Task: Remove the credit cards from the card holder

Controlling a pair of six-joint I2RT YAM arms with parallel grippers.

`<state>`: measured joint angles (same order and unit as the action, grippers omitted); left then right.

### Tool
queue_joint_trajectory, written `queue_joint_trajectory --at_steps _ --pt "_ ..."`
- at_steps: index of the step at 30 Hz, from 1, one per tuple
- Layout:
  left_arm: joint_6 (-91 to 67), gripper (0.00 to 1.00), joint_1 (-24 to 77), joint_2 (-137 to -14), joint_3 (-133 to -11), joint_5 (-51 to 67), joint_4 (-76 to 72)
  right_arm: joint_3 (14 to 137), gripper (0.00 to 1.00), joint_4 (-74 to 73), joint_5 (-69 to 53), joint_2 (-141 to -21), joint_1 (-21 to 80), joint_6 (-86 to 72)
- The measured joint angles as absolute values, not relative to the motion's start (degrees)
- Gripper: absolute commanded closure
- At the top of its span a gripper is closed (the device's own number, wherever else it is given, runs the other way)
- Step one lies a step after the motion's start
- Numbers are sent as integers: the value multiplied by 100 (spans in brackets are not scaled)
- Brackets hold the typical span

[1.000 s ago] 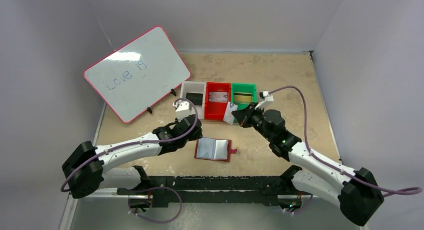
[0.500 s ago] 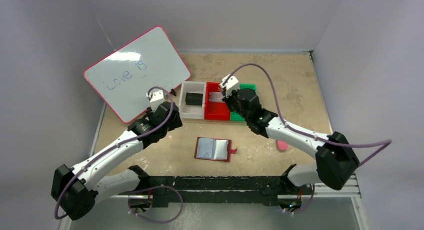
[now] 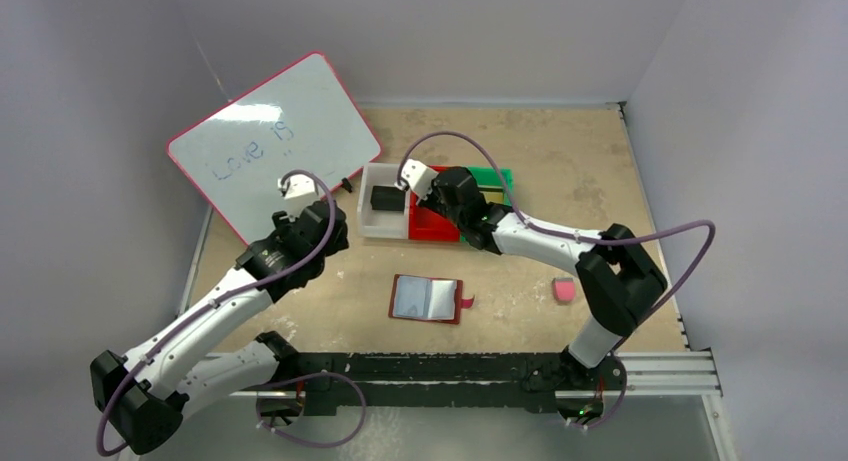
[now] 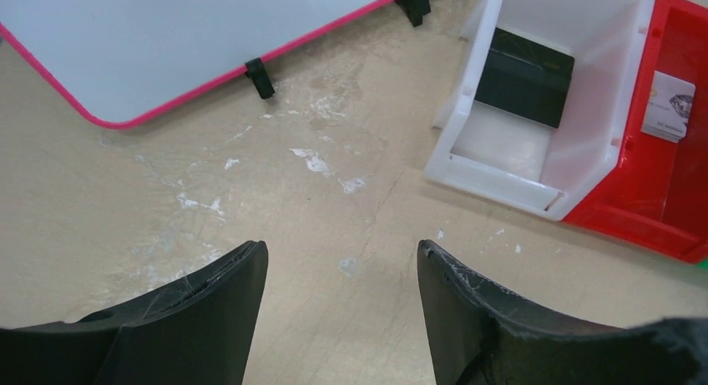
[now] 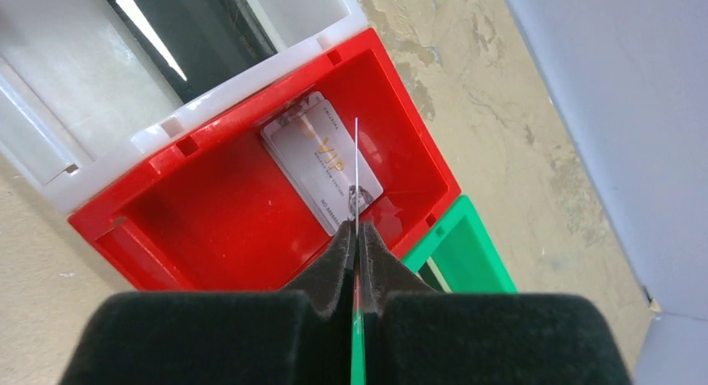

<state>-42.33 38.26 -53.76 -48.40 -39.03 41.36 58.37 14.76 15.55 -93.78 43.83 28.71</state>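
Right wrist view: my right gripper (image 5: 356, 247) is clamped on one thin card (image 5: 356, 176), seen edge-on, above the red bin (image 5: 209, 210); a silver card (image 5: 313, 155) lies flat directly beneath. My left gripper (image 4: 338, 260) stands wide apart, empty, over the counter (image 4: 125, 193); white bin (image 4: 576, 151) holding a black card (image 4: 524, 88) ahead to its right. Card holder (image 3: 430, 299) lies open on the counter, back toward the arm bases from both grippers.

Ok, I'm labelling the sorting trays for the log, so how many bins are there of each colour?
white bin: 1
red bin: 1
green bin: 1
total: 3
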Motion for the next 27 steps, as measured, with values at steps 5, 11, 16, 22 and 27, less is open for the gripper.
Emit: queue_joint_trajectory --at_steps 5,11,16,22,27 --pt "-4233 34 3826 -5325 -4838 -4346 4263 6219 99 1260 1527 -9802 4383 3354" --pt "-4263 32 3826 -5238 -4842 -4755 4504 6311 100 1162 1441 -10103 4379 3828" --pt "-4410 31 3826 -4904 -4842 -5041 4681 6399 100 1184 1400 -10337 4353 4200" --pt "-4613 30 3826 -4416 -4842 -5347 4842 6593 100 1286 1406 -10626 4292 4510" --pt "-4652 30 3826 -4333 -4842 -5443 4890 6799 100 1297 1426 -10818 4235 4729"
